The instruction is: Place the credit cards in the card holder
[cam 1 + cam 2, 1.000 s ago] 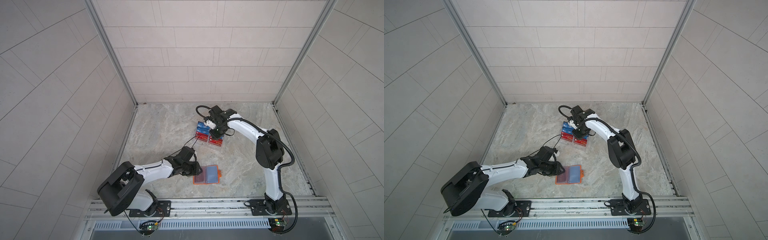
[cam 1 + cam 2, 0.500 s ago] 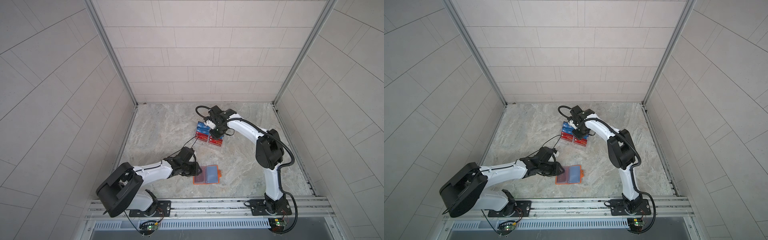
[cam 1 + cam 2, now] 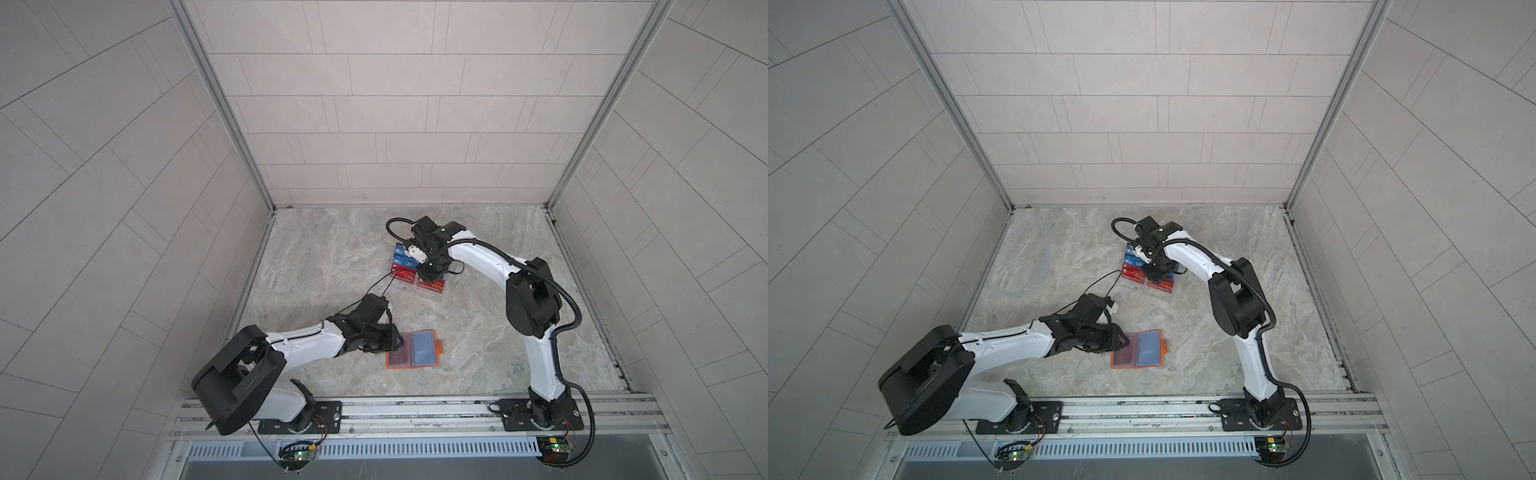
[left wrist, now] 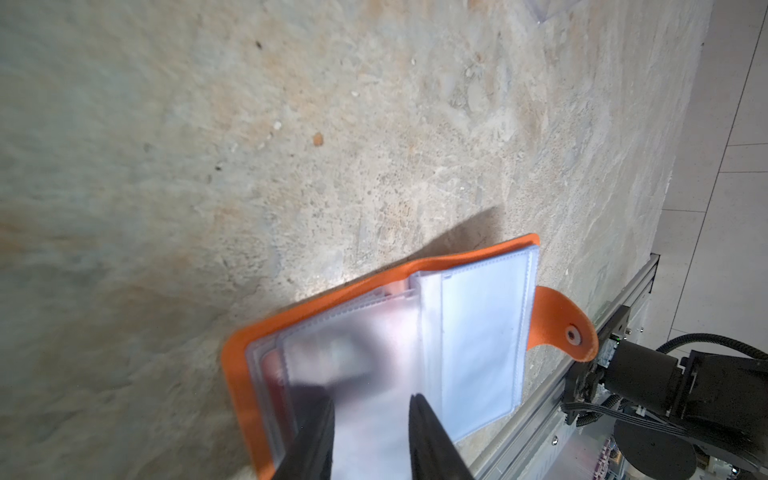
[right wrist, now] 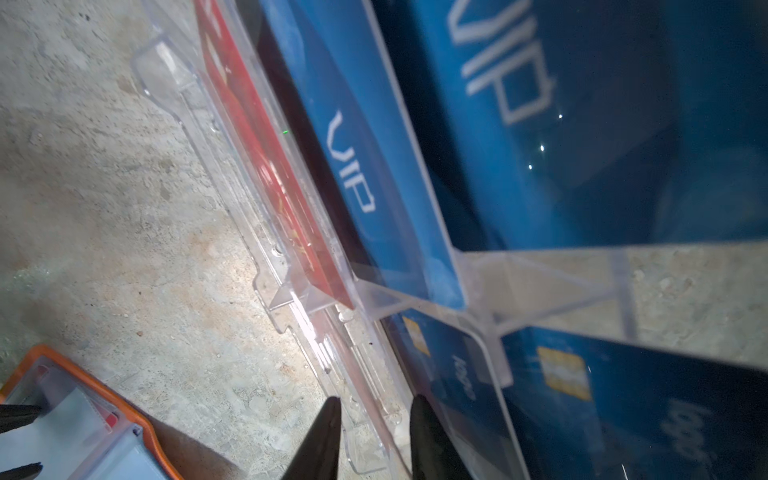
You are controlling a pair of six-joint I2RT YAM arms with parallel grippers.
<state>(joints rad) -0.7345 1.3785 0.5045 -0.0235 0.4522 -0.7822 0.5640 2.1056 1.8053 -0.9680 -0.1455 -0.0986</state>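
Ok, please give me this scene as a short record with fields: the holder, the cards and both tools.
card holder: orange, lies open on the table, clear sleeves up, snap tab undone
cards: blue cards and red cards stand in the clear stand
left tool: open, fingers over the holder's sleeves
right tool: open, above the stand, nothing gripped in its fingers
filled sleeves: a reddish tint shows under one sleeve; cannot tell more

Orange card holder (image 4: 478, 332) (open) under tool (image 4: 372, 400).
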